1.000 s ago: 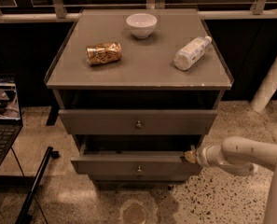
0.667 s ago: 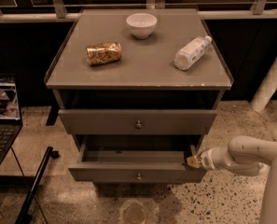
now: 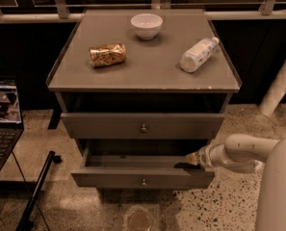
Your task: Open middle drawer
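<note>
The middle drawer (image 3: 109, 177) is a wide grey drawer with a small round metal knob (image 3: 143, 181) at its centre. It stands pulled partway out of the grey cabinet (image 3: 147, 76), and its dark inside shows. My gripper (image 3: 189, 160) is at the top edge of the drawer's right end, with the white arm (image 3: 248, 153) reaching in from the right. The drawer above it (image 3: 109, 125) has its own knob and sits nearly flush. Anything below the middle drawer is hidden.
On the cabinet top are a white bowl (image 3: 146, 25), a crushed can (image 3: 107, 55) lying on its side and a white bottle (image 3: 198, 55) lying down. An open laptop (image 3: 2, 124) stands at the left, a black rod (image 3: 36, 191) leans on the speckled floor, and a white post (image 3: 279, 83) is at the right.
The middle drawer has slid further out toward the camera. My gripper has moved with it at its right end.
</note>
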Controlling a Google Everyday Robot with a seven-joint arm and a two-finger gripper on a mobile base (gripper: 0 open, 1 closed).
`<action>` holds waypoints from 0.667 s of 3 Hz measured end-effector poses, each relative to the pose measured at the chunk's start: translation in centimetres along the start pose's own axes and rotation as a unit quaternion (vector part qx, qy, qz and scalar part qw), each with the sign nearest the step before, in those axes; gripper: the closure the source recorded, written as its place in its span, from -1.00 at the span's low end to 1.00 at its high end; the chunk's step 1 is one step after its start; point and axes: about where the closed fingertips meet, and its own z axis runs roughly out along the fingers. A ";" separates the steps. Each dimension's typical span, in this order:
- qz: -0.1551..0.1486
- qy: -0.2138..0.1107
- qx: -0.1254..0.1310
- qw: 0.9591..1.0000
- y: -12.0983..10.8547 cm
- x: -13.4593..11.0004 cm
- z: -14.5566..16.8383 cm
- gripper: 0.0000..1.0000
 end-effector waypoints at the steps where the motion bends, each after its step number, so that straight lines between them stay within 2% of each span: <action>1: 0.000 0.000 0.000 1.000 0.0 0.0 0.1 1.00; 2: 0.015 0.018 0.004 1.000 -0.8 1.6 1.4 1.00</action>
